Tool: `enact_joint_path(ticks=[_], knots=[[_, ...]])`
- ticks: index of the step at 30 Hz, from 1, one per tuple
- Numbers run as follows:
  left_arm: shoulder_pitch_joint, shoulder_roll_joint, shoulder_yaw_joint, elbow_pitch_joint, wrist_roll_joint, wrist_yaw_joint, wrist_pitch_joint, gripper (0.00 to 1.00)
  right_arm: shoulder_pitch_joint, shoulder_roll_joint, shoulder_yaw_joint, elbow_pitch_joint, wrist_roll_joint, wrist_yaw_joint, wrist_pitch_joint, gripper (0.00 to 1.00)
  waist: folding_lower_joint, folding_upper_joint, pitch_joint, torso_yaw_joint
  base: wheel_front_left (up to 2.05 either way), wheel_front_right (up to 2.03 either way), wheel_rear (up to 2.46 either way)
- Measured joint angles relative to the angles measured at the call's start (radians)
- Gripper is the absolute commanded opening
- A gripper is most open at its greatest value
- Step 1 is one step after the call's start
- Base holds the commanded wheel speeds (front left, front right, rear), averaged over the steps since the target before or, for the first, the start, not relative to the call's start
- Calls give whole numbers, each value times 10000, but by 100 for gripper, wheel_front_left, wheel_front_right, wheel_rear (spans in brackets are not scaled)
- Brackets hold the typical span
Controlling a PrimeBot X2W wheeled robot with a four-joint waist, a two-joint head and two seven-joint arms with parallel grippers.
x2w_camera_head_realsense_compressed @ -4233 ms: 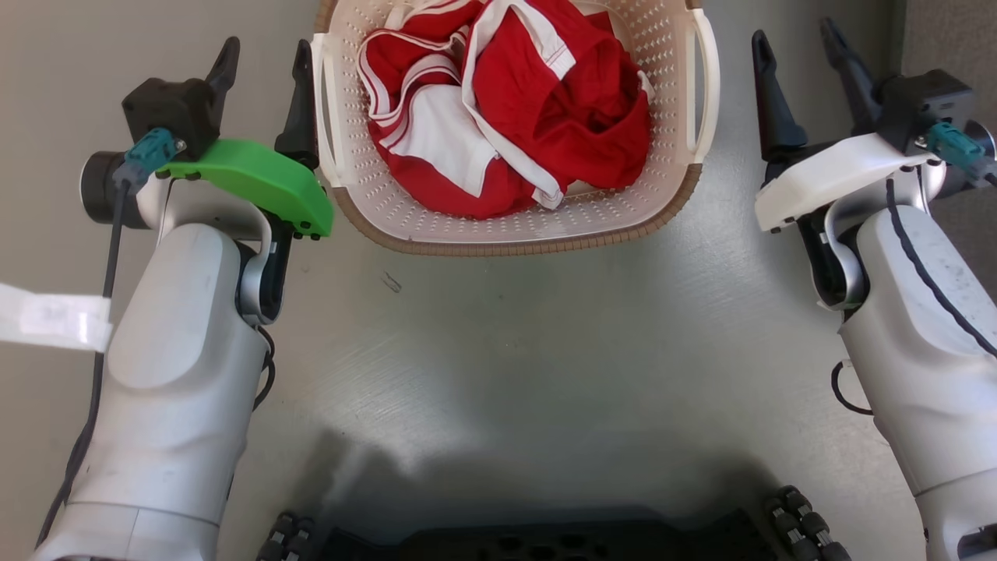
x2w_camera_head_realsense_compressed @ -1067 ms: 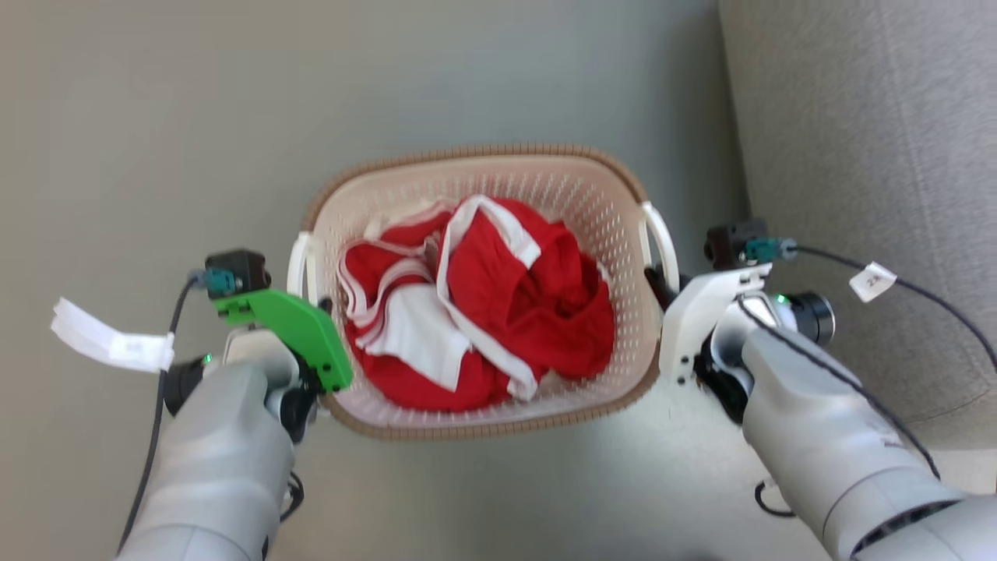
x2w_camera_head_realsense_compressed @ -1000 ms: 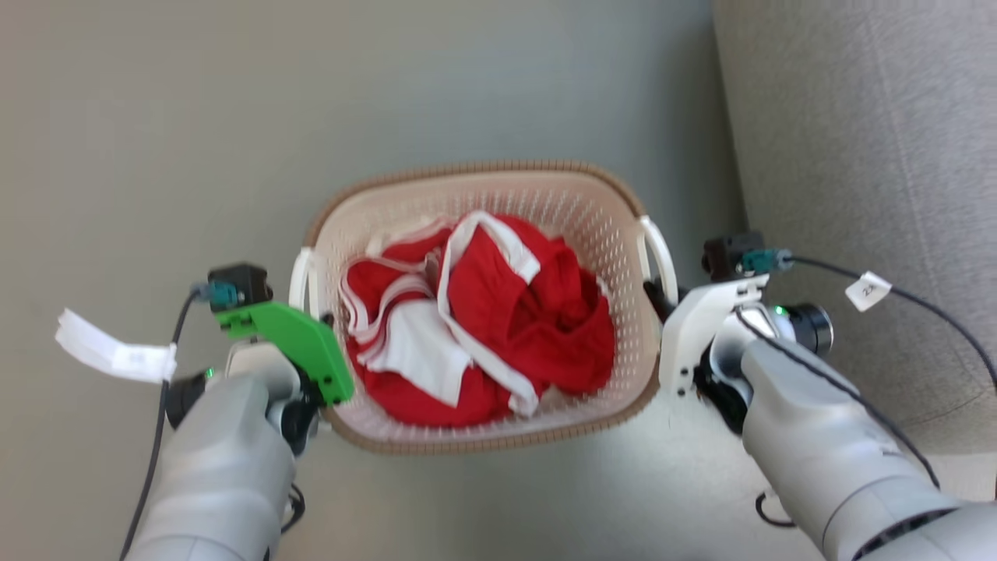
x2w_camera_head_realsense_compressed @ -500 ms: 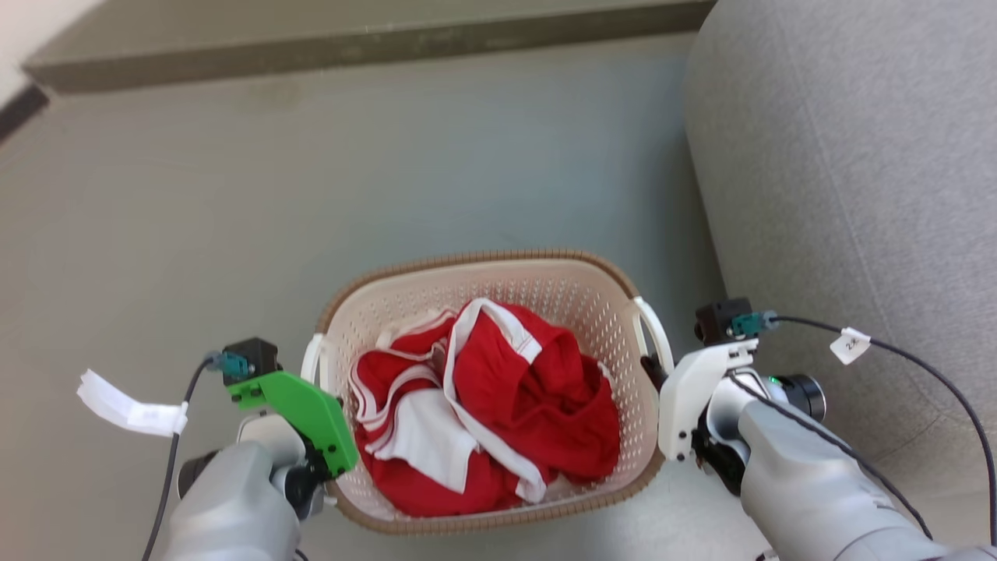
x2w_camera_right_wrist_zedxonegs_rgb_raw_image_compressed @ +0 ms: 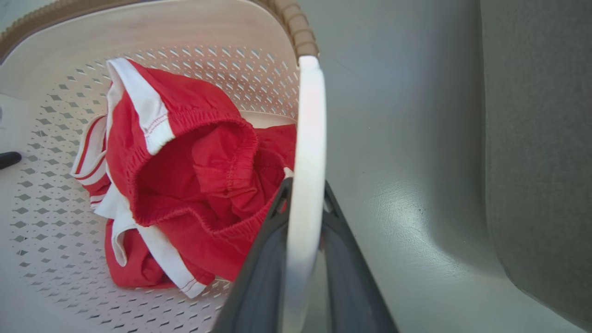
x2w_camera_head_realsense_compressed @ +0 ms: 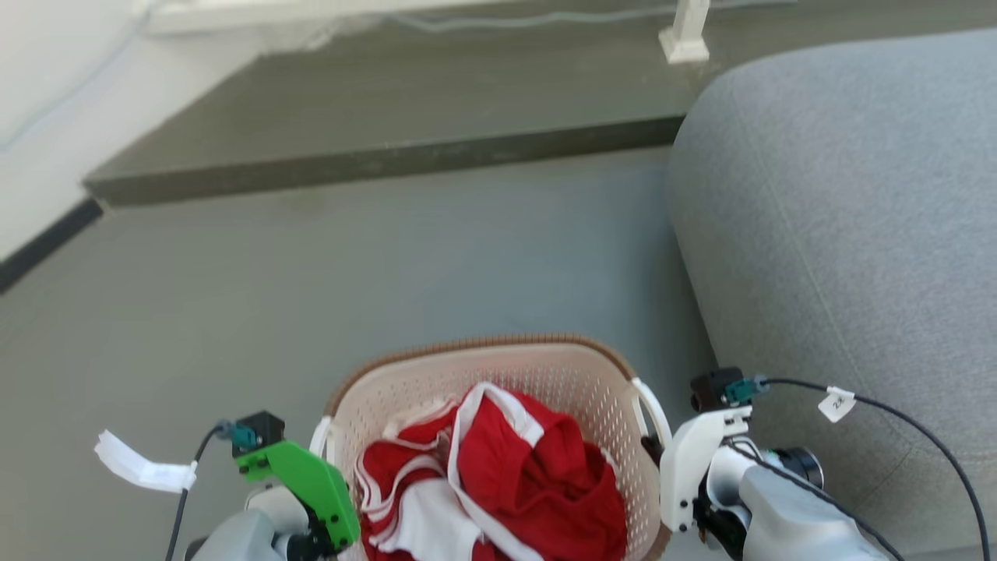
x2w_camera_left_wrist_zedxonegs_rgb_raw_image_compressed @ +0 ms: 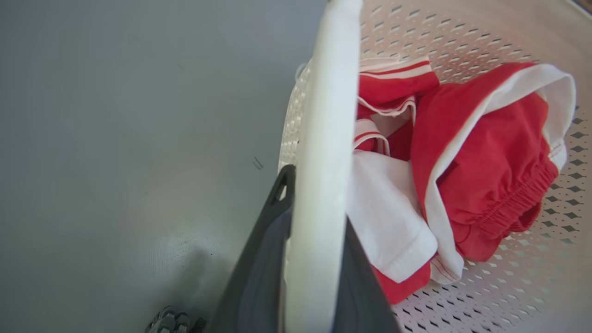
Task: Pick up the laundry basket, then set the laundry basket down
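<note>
We hold the basket (x2w_camera_head_realsense_compressed: 498,378) at the bottom centre of the head view, between our two wrists, with red-and-white clothes (x2w_camera_head_realsense_compressed: 530,491) inside. Our left gripper (x2w_camera_left_wrist_zedxonegs_rgb_raw_image_compressed: 314,194) is closed narrow on the left handle (x2w_camera_left_wrist_zedxonegs_rgb_raw_image_compressed: 326,115), a finger on each side. Our right gripper (x2w_camera_right_wrist_zedxonegs_rgb_raw_image_compressed: 305,189) pinches the right handle (x2w_camera_right_wrist_zedxonegs_rgb_raw_image_compressed: 309,129) likewise. A grey sofa (x2w_camera_head_realsense_compressed: 841,234) stands at the right, near the basket.

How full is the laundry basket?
Partly full: the laundry basket holds crumpled red-and-white clothing lying below its rim, with bare perforated wall showing above the pile.
</note>
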State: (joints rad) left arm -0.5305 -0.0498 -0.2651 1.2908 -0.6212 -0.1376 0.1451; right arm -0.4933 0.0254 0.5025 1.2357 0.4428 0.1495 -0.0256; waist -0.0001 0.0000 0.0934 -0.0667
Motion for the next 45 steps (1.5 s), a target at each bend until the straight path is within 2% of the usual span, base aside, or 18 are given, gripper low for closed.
enact_joint_path(ticks=[13, 25, 45], knots=[[292, 35, 33, 59, -92, 2, 485, 0, 304, -54, 407, -226, 523, -2, 813, 0, 0, 0, -1141, -180, 0, 0, 0], [511, 42, 69, 107, -324, 2, 765, 0, 331, -86, 583, -280, 905, -2, 1337, 0, 0, 0, -1334, -268, 0, 0, 0], [599, 46, 69, 105, -357, 69, 878, 0, 358, -94, 763, -284, 1133, -2, 1423, 0, 0, 0, -1364, -324, 0, 0, 0]])
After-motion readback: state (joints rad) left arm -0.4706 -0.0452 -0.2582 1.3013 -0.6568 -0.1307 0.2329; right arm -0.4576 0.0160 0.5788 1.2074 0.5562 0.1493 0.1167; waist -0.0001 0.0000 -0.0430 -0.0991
